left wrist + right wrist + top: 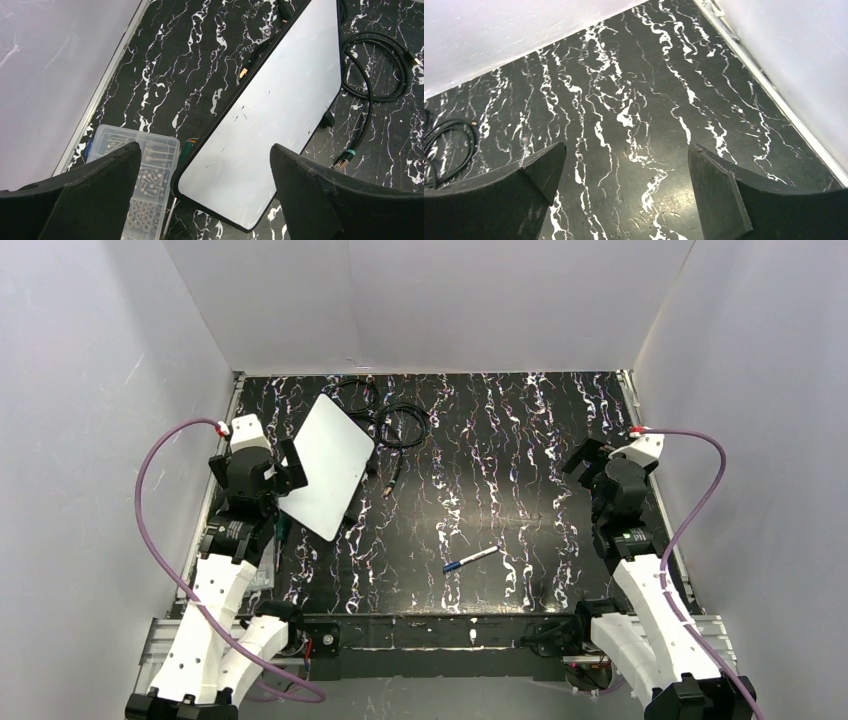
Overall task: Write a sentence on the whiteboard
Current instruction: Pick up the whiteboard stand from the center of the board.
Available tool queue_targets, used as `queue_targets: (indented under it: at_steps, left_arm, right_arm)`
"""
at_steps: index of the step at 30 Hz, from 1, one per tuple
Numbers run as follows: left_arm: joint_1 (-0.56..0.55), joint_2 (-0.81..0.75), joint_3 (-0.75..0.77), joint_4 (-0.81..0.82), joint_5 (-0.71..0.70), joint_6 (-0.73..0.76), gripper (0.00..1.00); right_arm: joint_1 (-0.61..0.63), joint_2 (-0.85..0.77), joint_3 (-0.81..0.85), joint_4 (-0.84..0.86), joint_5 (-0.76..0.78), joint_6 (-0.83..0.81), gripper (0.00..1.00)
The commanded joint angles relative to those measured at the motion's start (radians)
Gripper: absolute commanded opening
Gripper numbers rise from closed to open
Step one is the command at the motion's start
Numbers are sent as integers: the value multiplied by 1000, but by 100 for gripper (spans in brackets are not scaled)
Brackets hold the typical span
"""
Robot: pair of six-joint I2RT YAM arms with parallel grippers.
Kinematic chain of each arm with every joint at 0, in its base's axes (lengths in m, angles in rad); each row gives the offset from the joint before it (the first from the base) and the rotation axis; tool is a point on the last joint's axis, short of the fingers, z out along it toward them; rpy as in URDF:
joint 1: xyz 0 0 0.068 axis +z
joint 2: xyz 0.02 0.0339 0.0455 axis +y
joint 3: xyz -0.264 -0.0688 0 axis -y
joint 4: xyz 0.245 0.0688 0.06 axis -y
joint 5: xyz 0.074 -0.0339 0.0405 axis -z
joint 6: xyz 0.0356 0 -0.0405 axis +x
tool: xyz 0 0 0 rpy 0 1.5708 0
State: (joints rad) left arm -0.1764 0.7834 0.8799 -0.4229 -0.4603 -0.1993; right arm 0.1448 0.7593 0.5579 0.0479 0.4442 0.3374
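Observation:
The whiteboard (328, 465) lies tilted on the black marbled table at the left, and its face is blank, with no sentence on it. In the left wrist view the whiteboard (280, 105) runs diagonally, its near corner between my fingers. My left gripper (288, 466) (205, 146) is open high above the board's left edge and holds nothing. A white marker with a blue cap (470, 559) lies alone near the front centre. My right gripper (585, 468) (626, 146) is open over bare table at the right, well away from the marker.
Coiled black cables (395, 425) (385, 70) lie just beyond the board. A clear box of screws (142, 175) and a green-handled screwdriver (187, 150) sit by the board's near left corner. White walls enclose the table on three sides.

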Motion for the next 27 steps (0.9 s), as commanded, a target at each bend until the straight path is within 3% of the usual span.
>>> queue_targets:
  at_steps: [1,10,14,19,23,27]
  left_arm:
    - [-1,-5,51,-14,-37,-23,99]
    - [-1,46,191,-90,-14,-12,99]
    - [0,26,139,3,78,8,99]
    - [32,-92,-19,130,173,-8,99]
    - [35,-132,-43,142,146,2,99]
    - [66,-136,-40,132,120,-3,99]
  right_arm:
    - [-4,21,57,26,-110,-36,100]
    - [60,227,132,74,-491,-137,100]
    - [259,344,188,81,-454,-195,100]
    - [518,545,227,243,-464,-169,100]
    - [680,766,337,334,-466,-209,87]
    - [749,957,457,392,-523,-212,79]
